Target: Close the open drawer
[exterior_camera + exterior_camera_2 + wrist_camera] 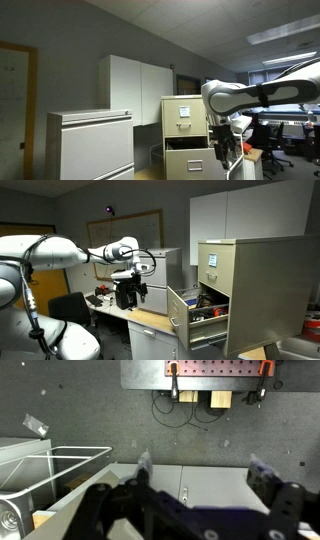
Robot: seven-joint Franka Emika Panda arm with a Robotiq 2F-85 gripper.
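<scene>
A beige filing cabinet (pixel 185 115) stands in both exterior views (pixel 255 280). Its lower drawer (pixel 188 158) is pulled out, with items inside (pixel 200 315). My gripper (pixel 227 150) hangs in front of the drawer, a short way from its front panel and not touching it (pixel 133 288). In the wrist view the two fingers are spread wide with nothing between them (pixel 200 468). A white metal rail frame (pixel 55 465) shows at the left edge of that view.
A white lateral cabinet (pixel 90 145) stands beside the filing cabinet. White wall cupboards (pixel 135 90) hang behind it. A desk with equipment (pixel 125 305) and chairs (pixel 268 140) lie near the arm. A red pegboard (pixel 215 375) lies flat on a surface.
</scene>
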